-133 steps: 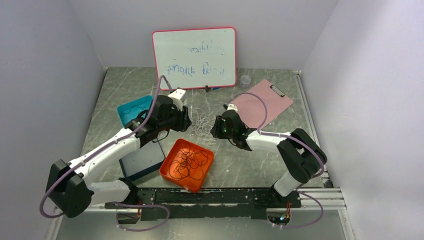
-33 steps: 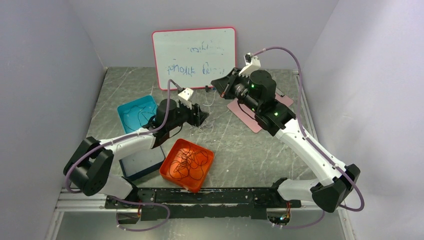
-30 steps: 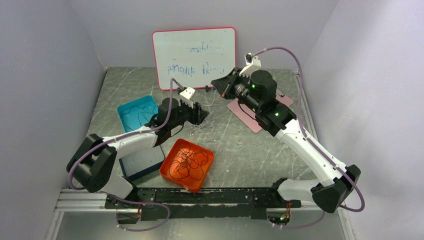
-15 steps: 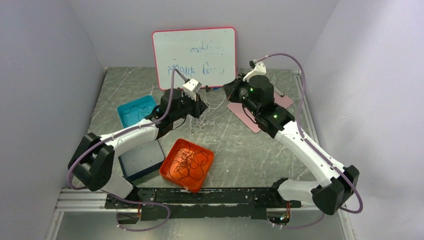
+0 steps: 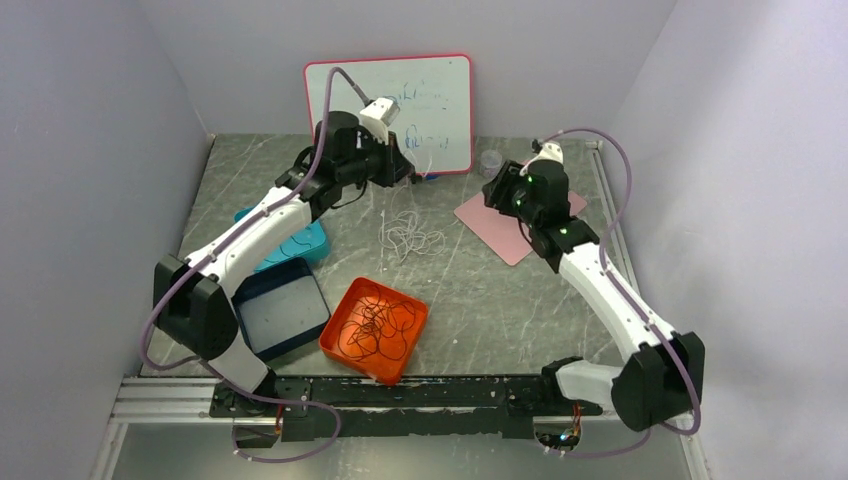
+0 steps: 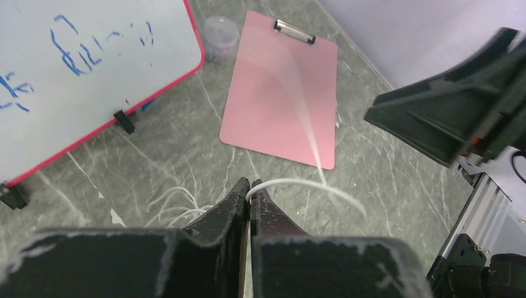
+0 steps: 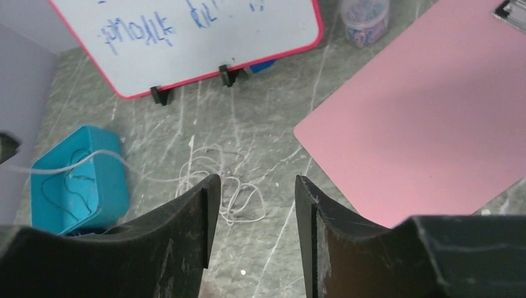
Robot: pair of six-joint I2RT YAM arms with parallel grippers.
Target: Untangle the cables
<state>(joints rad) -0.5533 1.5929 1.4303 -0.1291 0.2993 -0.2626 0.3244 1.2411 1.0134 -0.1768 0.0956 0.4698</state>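
The left hand (image 6: 250,191) is pinched fully together on a single white cable (image 6: 291,182), with the strand caught right at the tips of its fingers (image 6: 231,205). From the grip the cable arcs out to the right of the hand and dips slightly. A pale streak beyond it crosses the pink clipboard (image 6: 279,99), too smeared to tell what it is.

From above, this hand is raised in front of the whiteboard (image 5: 440,110). The loose heap of white cables (image 5: 410,236) lies on the counter (image 5: 480,300) below it, on its near side. In the right wrist view one white strand leaves the heap and runs in a long, wavy curve to the left, passing over the teal tray (image 7: 108,208) to the edge of that view.

The right hand (image 7: 255,186) has its fingers moderately apart, with nothing between them and nothing touched. The white loops lie on the counter ahead of the gap, a little to its left. The clipboard is ahead on its right, and a small clear cup (image 7: 365,18) stands further ahead, by the whiteboard's corner.

The black cables (image 5: 375,325) sit tangled in the orange tray (image 5: 340,313), well apart from both hands on their near side. A thin black cable (image 7: 74,186) lies in the teal tray.
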